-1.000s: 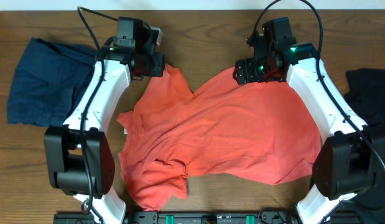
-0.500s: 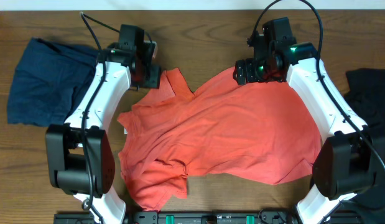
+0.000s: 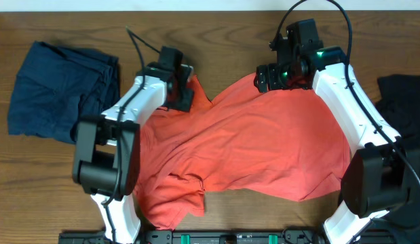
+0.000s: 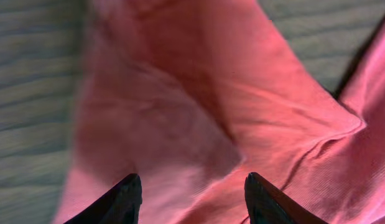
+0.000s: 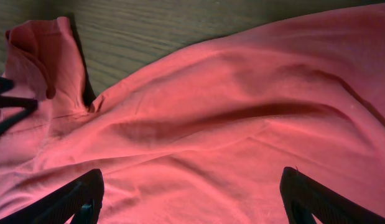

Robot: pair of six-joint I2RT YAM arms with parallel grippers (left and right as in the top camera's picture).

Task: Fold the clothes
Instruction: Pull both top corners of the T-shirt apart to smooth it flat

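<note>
Table (image 3: 47,176): brown wood, takes up pretty much the whole overhead view, everything sits on it.

Coral-red T-shirt (image 3: 264,149): biggest thing on the table by far. It lies in the middle between the two arms, spread out but rumpled, with long creases running across it. One end pokes up toward the far edge near the left arm, and there's a bunched-up lump at the near left corner.

Navy garment (image 3: 57,88): loose heap at the far left of the table, well apart from the red shirt.

Right arm (image 3: 352,95): white links, dark joints, reaching from the near right side to the far right edge of the T-shirt.

Left arm (image 3: 138,102): same build, angled in over the far left part of the T-shirt.

Black garment (image 3: 406,102): only a piece of it shows at the right edge of the overhead view, beside the right arm.

Right gripper (image 5: 195,199): jaws spread wide over the red cloth – nothing between them, so it's released.

Left gripper (image 4: 195,199): over a folded ridge of the shirt near its far left end. The two dark fingertips (image 4: 127,199) stand apart with cloth below them – not pinching anything as far as I can see.
</note>
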